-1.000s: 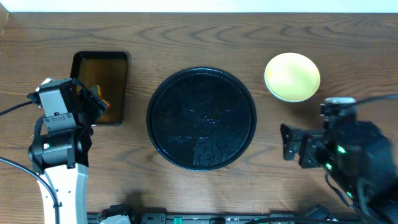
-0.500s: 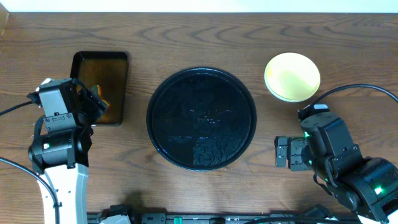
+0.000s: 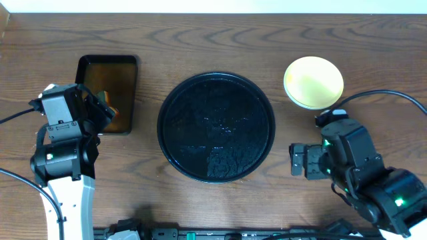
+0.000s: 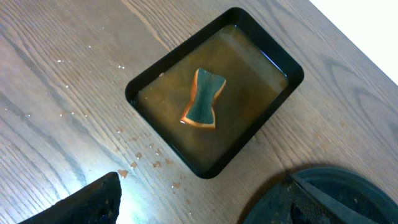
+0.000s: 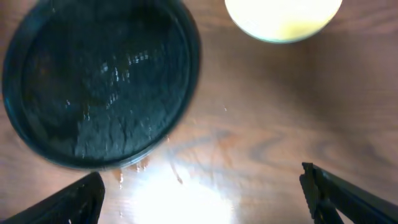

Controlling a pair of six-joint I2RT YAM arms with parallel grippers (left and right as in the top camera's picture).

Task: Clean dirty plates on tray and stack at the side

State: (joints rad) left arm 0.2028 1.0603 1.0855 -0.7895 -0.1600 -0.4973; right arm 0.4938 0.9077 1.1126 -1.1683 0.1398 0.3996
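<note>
Finds the tray (image 3: 215, 127) mid-table (image 3: 213, 33), glossy black and wet-looking. Puts the single pale yellow plate (image 3: 313, 82) off it, on the wood to its far right and apart from its rim. Shows the right gripper (image 5: 202, 199) over bare wood near tray and plate, fingers spread wide. Shows the left gripper (image 4: 199, 205) likewise parted, just beside the rectangular tray (image 4: 134, 93), with a sponge (image 4: 203, 101) lying in its brownish liquid.

Robot lab bench; wood-grain table (image 3: 220, 33); cable (image 3: 380, 92) trailing from right arm (image 3: 373, 180)
</note>
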